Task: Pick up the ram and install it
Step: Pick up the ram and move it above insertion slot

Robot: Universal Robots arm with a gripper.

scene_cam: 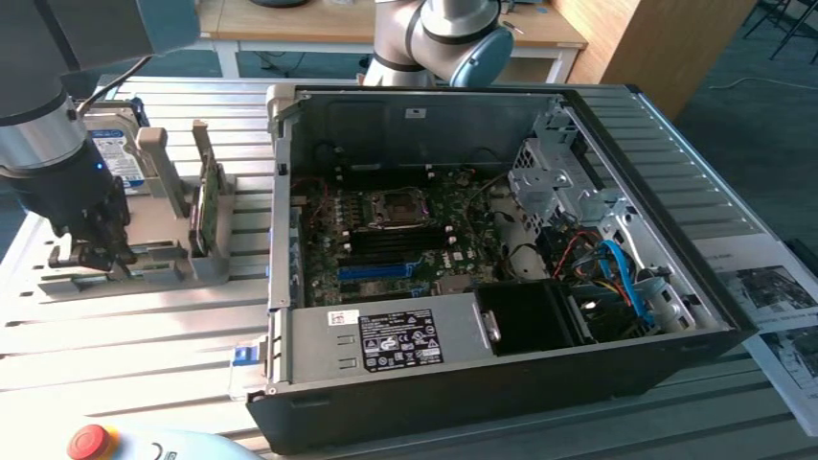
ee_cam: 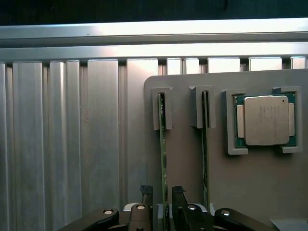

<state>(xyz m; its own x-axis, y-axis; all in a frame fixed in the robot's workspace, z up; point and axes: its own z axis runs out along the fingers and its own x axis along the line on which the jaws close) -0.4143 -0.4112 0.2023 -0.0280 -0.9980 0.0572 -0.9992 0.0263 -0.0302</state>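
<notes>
The ram [ee_cam: 162, 144] shows green along its thin edge, and the second stick [ee_cam: 205, 144] a darker green. Their holder [ee_cam: 185, 159] is plain grey. The CPU [ee_cam: 266, 119] at the holder's corner is silver, framed in green. The table [ee_cam: 72, 144] is silver with lengthwise ribs. The gripper [ee_cam: 162, 192] is black. The computer case [scene_cam: 511, 407] is black, its cables [scene_cam: 620, 273] blue. The emergency-stop button [scene_cam: 92, 441] is red.

The table [ee_cam: 57, 144] was ribbed bare metal with a dull satin sheen, and the holder [ee_cam: 240, 192] on it looked like smooth, matt grey plastic. The ram [ee_cam: 162, 144] was green circuit board, and the processor [ee_cam: 266, 120] wore a brushed metal lid. The computer case [scene_cam: 422, 120] was thin grey sheet metal with a matt black outer shell, and the sheets [scene_cam: 767, 287] were printed paper.
</notes>
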